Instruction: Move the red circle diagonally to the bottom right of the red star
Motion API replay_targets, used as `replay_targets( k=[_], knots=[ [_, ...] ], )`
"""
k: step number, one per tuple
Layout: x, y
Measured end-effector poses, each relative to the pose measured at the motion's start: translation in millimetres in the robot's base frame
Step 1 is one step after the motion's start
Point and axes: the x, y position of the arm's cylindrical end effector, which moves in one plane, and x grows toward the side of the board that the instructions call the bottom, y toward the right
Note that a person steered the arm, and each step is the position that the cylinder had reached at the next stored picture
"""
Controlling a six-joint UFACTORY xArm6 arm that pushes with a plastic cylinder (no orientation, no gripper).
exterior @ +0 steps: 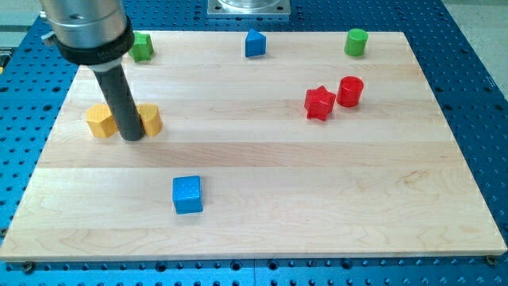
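Our arm had no claw to open or close, only a rod. My tip (132, 138) stood at the view's left between two yellow blocks (101, 121) (149, 119), touching or nearly touching both.

The red circle (350, 91) was well away toward the view's right, just beside the red star (319, 103), at its upper right. We judged that a careless push could knock the star too, because they were so close. Leaving, we could drag a yellow block.

A blue cube (187, 195) lay below-right of the tip, beside the likely path. A green block (142, 47), a blue block (254, 43) and a green cylinder (356, 41) lined the top edge.
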Motion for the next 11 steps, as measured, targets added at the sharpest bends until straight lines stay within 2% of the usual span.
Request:
replay_targets(
  k=[1,2,3,5,6,8,9,10,11],
  knots=[
    [-7,49],
    [0,76],
    [-12,109],
    [-85,244],
    [-95,317],
    [-62,364],
    [-67,389],
    [-30,380],
    [-37,382]
  ],
)
